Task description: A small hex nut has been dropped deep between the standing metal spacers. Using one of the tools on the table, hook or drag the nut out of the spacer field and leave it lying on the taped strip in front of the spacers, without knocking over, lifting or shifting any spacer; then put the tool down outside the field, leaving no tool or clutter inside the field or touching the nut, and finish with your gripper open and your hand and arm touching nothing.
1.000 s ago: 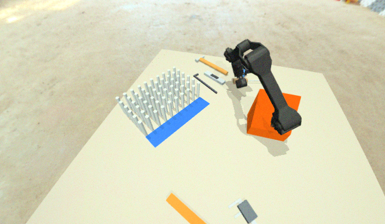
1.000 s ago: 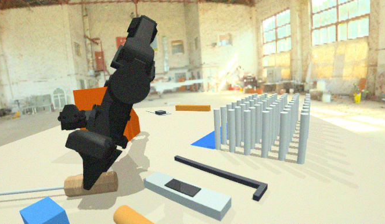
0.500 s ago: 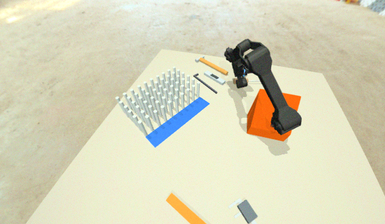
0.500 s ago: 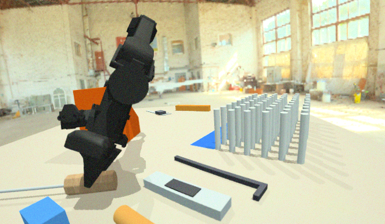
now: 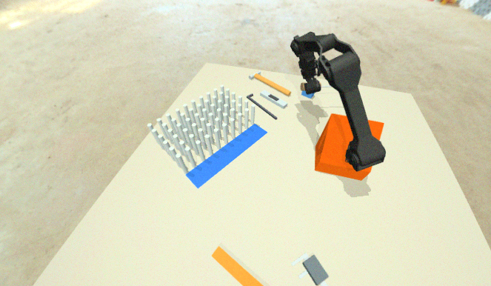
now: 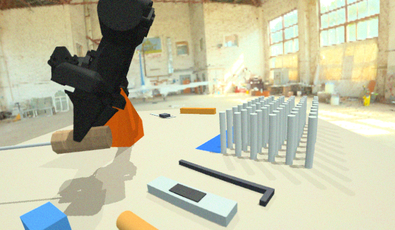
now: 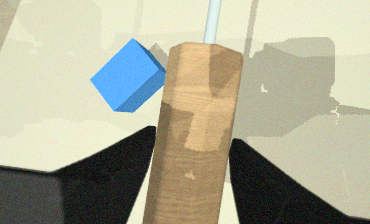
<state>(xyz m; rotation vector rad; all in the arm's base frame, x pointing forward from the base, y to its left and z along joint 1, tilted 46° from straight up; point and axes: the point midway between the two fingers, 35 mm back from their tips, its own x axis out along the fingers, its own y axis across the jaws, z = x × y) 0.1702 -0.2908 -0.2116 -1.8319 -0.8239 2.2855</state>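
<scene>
My gripper (image 5: 310, 89) (image 6: 81, 139) (image 7: 193, 140) is shut on the brown wooden handle (image 6: 98, 137) (image 7: 201, 115) of a tool with a thin straight metal shaft (image 6: 22, 146) (image 7: 212, 22). The handle hangs above the table, its shadow apart below it; the shaft's far end is out of the exterior view. The grey metal spacers (image 5: 209, 145) (image 6: 311, 143) stand upright in rows, far from the gripper. The blue taped strip (image 5: 228, 153) (image 6: 211, 144) lies along their front. A black L-shaped hook tool (image 5: 264, 108) (image 6: 222, 176) lies beside the field. I cannot make out the nut.
A blue block (image 5: 307, 95) (image 6: 46, 218) (image 7: 128, 75) lies below the gripper. A pale bar (image 5: 266, 95) (image 6: 162, 186) and a hammer (image 5: 272, 84) (image 6: 136, 221) lie near the hook tool. An orange bar (image 5: 237, 267) (image 6: 198, 111) and a grey pronged piece (image 5: 315, 269) (image 6: 164, 115) lie farther off.
</scene>
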